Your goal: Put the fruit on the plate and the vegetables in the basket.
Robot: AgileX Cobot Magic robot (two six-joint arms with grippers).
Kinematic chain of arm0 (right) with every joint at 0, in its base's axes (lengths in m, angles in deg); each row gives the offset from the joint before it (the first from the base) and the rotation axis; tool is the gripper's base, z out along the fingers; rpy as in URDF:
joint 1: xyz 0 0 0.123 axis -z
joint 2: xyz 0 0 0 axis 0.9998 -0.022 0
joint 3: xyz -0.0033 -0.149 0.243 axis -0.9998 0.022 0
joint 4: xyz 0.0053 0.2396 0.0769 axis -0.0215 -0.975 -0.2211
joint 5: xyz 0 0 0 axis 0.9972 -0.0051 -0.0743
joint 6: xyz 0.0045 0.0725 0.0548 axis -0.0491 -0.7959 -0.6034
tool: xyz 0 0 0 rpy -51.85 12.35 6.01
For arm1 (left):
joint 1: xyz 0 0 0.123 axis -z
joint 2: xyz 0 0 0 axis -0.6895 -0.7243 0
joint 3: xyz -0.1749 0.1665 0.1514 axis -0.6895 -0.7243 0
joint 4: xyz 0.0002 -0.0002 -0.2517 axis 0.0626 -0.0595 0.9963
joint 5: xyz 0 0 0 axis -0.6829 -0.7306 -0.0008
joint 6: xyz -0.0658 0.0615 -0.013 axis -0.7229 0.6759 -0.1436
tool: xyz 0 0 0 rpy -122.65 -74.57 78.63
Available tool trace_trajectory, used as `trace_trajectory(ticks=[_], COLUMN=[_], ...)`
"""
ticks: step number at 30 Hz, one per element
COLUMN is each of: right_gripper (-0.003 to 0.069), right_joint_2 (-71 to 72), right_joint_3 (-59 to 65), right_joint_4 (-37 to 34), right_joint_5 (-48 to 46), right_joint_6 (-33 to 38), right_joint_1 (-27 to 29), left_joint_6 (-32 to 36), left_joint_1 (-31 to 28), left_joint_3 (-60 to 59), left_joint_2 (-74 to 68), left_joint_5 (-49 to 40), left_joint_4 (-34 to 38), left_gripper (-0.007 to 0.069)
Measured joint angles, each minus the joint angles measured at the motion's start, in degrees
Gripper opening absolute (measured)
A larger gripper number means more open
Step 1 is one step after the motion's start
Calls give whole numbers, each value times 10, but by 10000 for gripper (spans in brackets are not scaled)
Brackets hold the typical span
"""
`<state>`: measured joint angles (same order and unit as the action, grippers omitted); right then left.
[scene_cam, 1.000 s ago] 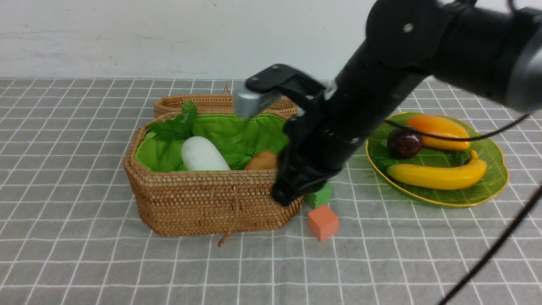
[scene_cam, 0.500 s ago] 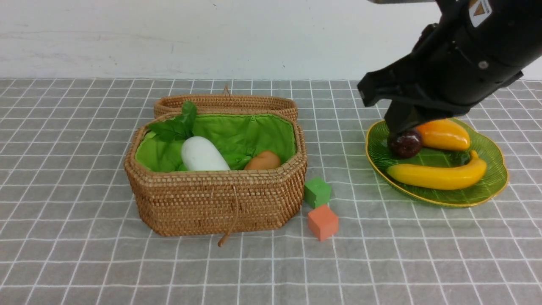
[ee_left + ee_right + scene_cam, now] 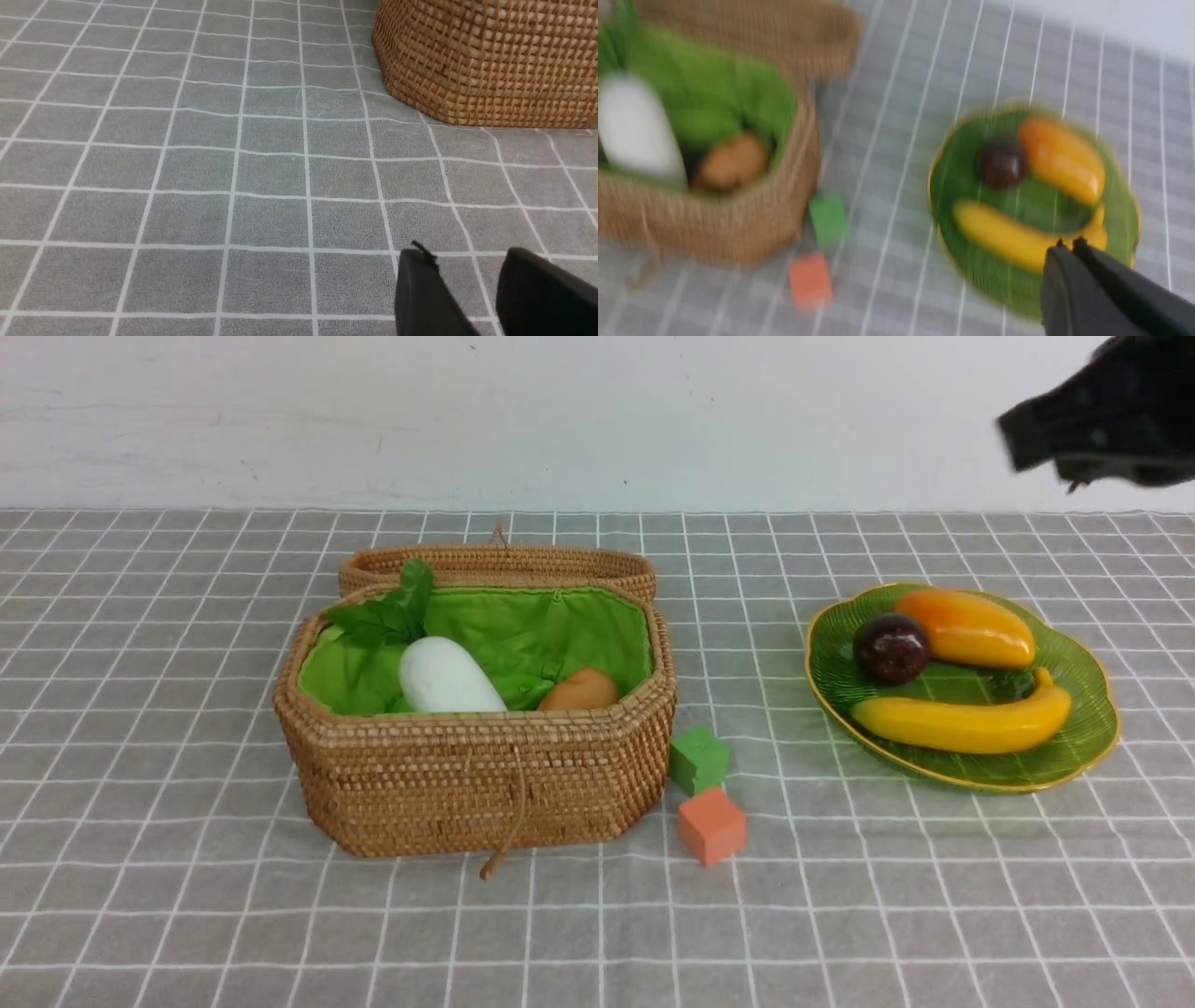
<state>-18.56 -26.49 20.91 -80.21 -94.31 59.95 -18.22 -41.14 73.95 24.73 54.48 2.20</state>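
Inside the basket (image 3: 471, 775) a white radish (image 3: 446, 677) and a potato (image 3: 579, 691) are lying, right of the basket a plate (image 3: 1083, 747) is holding mango (image 3: 966, 627), mangosteen (image 3: 892, 648), banana (image 3: 962, 722), green cube (image 3: 698, 759) and orange cube (image 3: 711, 825) sitting between them, right tool (image 3: 1068, 242) hanging closed above the plate, left tool (image 3: 460, 254) slightly parted over the counter (image 3: 187, 186).

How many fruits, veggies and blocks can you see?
Fruits: 3 on the plate: mango, banana, mangosteen.
Veggies: 2 showing in the basket: radish, potato.
Blocks: 2: green cube, orange cube.
Total: 7
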Motion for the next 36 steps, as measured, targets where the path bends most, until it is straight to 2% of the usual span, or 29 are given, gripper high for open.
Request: trace_trajectory(ticks=[2, 3, 4, 5, 7, 8, 11, 16, 21, 36], right_gripper=[-7, -7, -7, -7, -7, -7, -6, -2, 4, 14], right_joint_2=[69, 86, 165, 211, 258, 335, 483, 673, 698, 699], right_joint_3=[79, 99, 196, 252, 319, 408, 562, 735, 852, 858], right_joint_4=[-19, -23, -39, -46, -52, -55, -57, -51, -81, -118], right_joint_5=[99, 119, 194, 221, 239, 249, 253, 275, 308, 335], right_joint_6=[-4, -4, -4, -4, -5, -5, -6, -6, -6, 22], right_joint_1=[43, 54, 104, 132, 165, 206, 267, 329, 357, 356], left_joint_6=[0, 0, 0, 0, 0, 0, 0, 0, 0, 0], left_joint_1=[0, 0, 0, 0, 0, 0, 0, 0, 0, 0], left_joint_3=[0, 0, 0, 0, 0, 0, 0, 0, 0, 0], left_joint_2=[0, 0, 0, 0, 0, 0, 0, 0, 0, 0], left_joint_5=[0, 0, 0, 0, 0, 0, 0, 0, 0, 0], left_joint_4=[1, 1, 1, 1, 1, 1, 1, 1, 1, 1], left_gripper=[238, 238, 238, 238, 238, 238, 238, 238, 238, 238])
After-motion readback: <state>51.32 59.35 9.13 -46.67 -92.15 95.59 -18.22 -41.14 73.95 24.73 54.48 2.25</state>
